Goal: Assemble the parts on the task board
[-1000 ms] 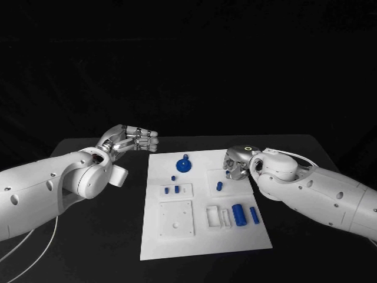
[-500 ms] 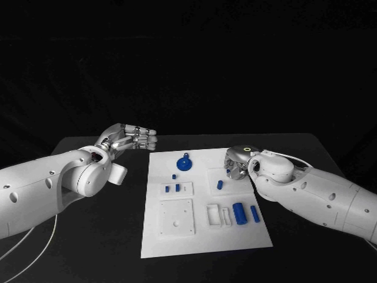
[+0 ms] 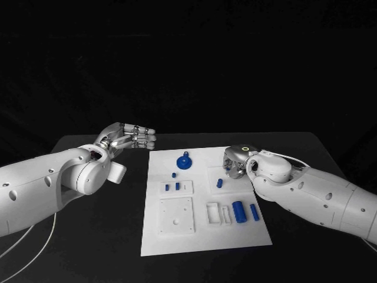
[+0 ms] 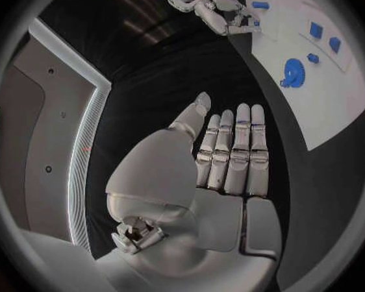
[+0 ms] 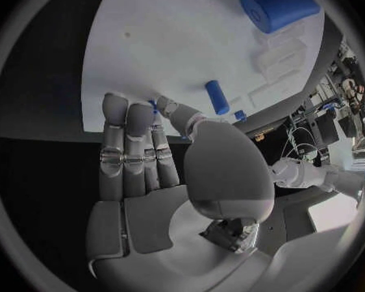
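Observation:
The white task board [image 3: 201, 233] lies mid-table. On it are a blue gear [image 3: 184, 163], a small peg [image 3: 173, 175], two small blocks [image 3: 171, 187], a short pin [image 3: 219, 183] and two blue cylinders [image 3: 244, 210]. My right hand [image 3: 234, 161] hovers low over the board's back right part. Its thumb and a finger pinch a small blue part [image 5: 153, 103], mostly hidden. The right wrist view also shows the big cylinder [image 5: 278, 6] and the pin [image 5: 217, 97]. My left hand [image 3: 129, 137] holds nothing off the board's back left corner, fingers straight [image 4: 231, 156]. The gear [image 4: 293, 73] lies to its right.
White raised blocks sit on the board: a square plate [image 3: 176, 217] at front left and a slotted holder [image 3: 215, 213] beside the cylinders. Black table [image 3: 95, 236] surrounds the board on all sides. My right hand [image 4: 223, 13] appears far off in the left wrist view.
My right hand has kept its place while staying low. My left hand also keeps its place.

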Motion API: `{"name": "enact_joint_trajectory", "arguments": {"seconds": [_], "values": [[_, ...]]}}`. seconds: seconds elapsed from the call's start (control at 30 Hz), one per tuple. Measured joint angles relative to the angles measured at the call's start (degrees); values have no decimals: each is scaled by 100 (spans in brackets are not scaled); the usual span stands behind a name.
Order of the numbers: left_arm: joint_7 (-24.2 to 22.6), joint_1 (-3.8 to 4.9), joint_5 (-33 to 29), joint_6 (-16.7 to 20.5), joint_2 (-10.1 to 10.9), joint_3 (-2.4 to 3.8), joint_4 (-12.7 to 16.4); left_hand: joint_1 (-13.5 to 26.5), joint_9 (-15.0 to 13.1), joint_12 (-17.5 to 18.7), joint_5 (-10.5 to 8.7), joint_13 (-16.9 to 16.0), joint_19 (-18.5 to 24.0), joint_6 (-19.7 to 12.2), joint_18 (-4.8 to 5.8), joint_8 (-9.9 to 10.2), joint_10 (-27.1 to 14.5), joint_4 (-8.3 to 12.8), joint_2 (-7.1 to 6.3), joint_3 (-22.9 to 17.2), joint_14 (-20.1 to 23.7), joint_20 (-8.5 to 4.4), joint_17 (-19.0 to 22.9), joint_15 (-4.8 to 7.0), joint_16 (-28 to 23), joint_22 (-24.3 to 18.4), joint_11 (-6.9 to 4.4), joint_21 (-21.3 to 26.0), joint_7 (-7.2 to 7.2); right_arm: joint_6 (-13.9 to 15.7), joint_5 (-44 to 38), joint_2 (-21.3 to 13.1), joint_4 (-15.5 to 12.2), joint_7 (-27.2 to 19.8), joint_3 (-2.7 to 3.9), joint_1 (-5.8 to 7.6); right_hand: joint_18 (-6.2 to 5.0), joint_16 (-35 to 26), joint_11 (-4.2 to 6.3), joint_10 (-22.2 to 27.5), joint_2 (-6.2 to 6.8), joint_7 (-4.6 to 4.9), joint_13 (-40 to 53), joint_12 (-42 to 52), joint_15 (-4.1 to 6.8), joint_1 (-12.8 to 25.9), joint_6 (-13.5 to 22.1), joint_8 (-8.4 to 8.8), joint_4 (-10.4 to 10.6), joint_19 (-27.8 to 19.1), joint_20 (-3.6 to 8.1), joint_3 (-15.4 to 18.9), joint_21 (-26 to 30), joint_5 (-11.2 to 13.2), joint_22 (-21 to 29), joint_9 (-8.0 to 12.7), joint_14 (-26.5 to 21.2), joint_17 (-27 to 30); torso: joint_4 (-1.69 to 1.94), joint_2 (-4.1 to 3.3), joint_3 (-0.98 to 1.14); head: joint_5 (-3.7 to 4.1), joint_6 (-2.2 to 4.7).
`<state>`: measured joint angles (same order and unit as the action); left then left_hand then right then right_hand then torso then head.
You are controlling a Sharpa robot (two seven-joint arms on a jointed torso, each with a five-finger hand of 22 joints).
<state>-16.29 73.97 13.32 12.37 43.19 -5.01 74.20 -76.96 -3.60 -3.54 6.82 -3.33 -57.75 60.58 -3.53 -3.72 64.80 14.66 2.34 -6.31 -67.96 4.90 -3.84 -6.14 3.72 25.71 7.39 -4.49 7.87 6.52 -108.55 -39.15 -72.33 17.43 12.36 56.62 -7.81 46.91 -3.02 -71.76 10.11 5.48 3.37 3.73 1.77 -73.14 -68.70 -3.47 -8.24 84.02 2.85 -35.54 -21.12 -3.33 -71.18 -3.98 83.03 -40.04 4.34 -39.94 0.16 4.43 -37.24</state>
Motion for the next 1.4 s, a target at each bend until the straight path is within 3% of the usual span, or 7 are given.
{"name": "enact_joint_trajectory", "arguments": {"seconds": [0.17, 0.37, 0.83, 0.97, 1.13, 1.3, 1.4], "values": [[49, 0, 2, 1, 0, 0, -15, 0, 0, 0, 0, 0, 0, 0, 0, 0, 0, 0, 0, 0, 0, 0, 0, 0, 0, 0, 0, 0, 0, 8, -16, -5, -7, 7, -9, 1, 38, 0, 116, -385, -155, -62, 5, 1, 111, -156, -336, -41, -218, 3, 104, 52, -134, -7, -89, -46, -44, -8, 0, 0, 0, 3, -12], [96, 1, 3, -1, 0, -1, -22, 0, 0, 0, 0, 0, 0, 0, 0, 0, 0, 16, 0, 16, 0, 0, 0, 0, 0, 0, 0, 0, 0, 29, -112, 1, -43, 78, -25, -8, 89, 0, 79, -482, -205, -104, 6, -53, 112, -206, -391, -57, -617, -10, 156, -379, -296, 45, -301, -57, -43, -39, 2, 0, 0, 10, -18], [206, 3, 6, -16, 61, -3, -37, 0, 0, 0, 0, 0, 0, 0, 0, 0, -41, 1, 0, 31, 0, 0, 0, 0, 0, -14, 0, 0, 0, 270, -303, -12, -77, 263, -48, -34, 128, -32, 77, -484, -269, -104, 6, -42, 143, -190, -391, -34, -758, -9, 197, -709, -541, 68, -377, -24, -11, -110, -1, -5, -3, 27, -23], [226, 3, 7, -18, 58, -3, -59, 0, 0, 0, 0, 0, 1, 0, 0, 0, -41, 0, 0, 31, 0, 0, 0, 0, 0, -13, 0, 0, 0, 344, -288, -73, -173, 294, -22, -34, 130, -32, 77, -484, -267, -117, 6, -42, 151, -192, -404, -34, -759, -9, 197, -711, -564, 68, -377, -24, -3, -123, -1, -1, -7, 29, -23], [237, 3, 7, -18, 56, -3, -75, 0, 0, 0, 0, 0, 1, -20, 0, 0, -41, -22, 0, 54, 0, 0, 0, 0, 0, -31, 0, 0, 20, 359, -100, -190, -424, 337, 191, -25, 132, -32, 77, -484, -266, -127, 6, -42, 151, -193, -414, -34, -766, -9, 197, -718, -596, 68, -376, -24, -3, -128, -7, 1, -15, 40, -33], [240, 3, 7, -17, 49, -3, -101, 0, 0, 0, 0, 0, 1, -20, 0, 0, -61, -47, 0, 78, 0, 0, 0, 0, 0, -54, 21, 0, 20, 347, 263, -325, -749, 368, 488, -19, 137, -55, 77, -484, -265, -127, 6, -42, 171, -193, -414, -34, -752, -10, 196, -703, -609, 72, -376, -24, -23, -140, -21, 4, -23, 37, -23], [240, 3, 7, -16, 42, -3, -130, 0, 0, 0, 0, 0, 1, -20, 0, 0, -61, -47, 0, 78, 0, 0, 0, 0, 0, -54, 21, 0, 20, 357, 467, -385, -918, 371, 576, -9, 161, -55, 77, -484, -265, -126, 6, -42, 171, -193, -414, -34, -764, -10, 196, -667, -628, 73, -376, -24, -23, -144, -30, 13, -30, 25, -14]]}}
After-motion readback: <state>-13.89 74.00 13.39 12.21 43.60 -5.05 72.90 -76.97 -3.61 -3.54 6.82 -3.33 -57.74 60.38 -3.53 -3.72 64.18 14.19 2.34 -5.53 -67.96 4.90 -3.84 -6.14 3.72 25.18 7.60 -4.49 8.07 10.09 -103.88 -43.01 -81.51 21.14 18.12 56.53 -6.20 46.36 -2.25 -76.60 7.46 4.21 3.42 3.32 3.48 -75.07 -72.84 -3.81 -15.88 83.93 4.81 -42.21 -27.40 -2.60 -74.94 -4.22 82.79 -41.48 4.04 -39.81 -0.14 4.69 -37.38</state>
